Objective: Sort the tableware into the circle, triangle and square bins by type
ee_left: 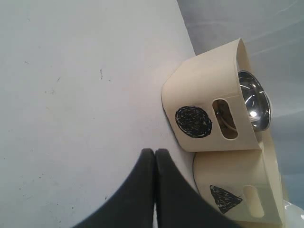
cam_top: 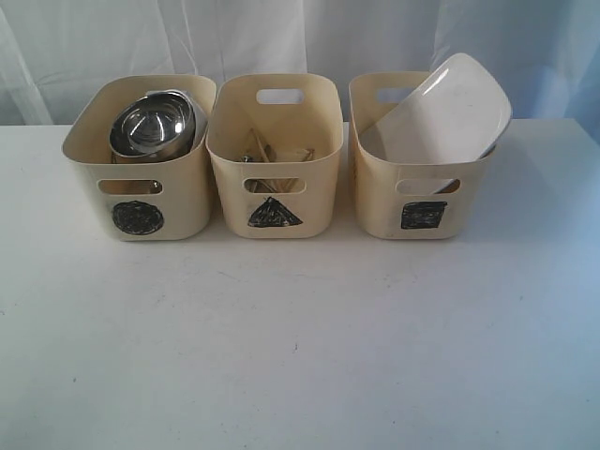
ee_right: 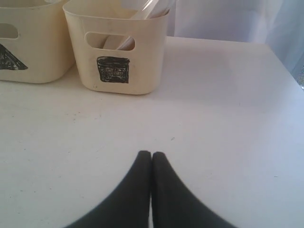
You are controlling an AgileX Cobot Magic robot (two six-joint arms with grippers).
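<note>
The left tool was shut, holding nothing, above the desk; ahead of it the circle bin held two steel bowls. The right tool, also shut and empty, faced the square bin with one tilted white plate. In the exterior view the triangle bin stood between those two, three in all, holding chopsticks.

Table: three bins in one row across the far half, each just beside the next. From table centre, circle bin at 11 o'clock, triangle bin at 12, square bin at 1. Bowls in circle bin, tilted, at rim level. Chopsticks down inside triangle bin. Plate in square bin, leaning, upper edge out past the rim toward 2 o'clock.
</note>
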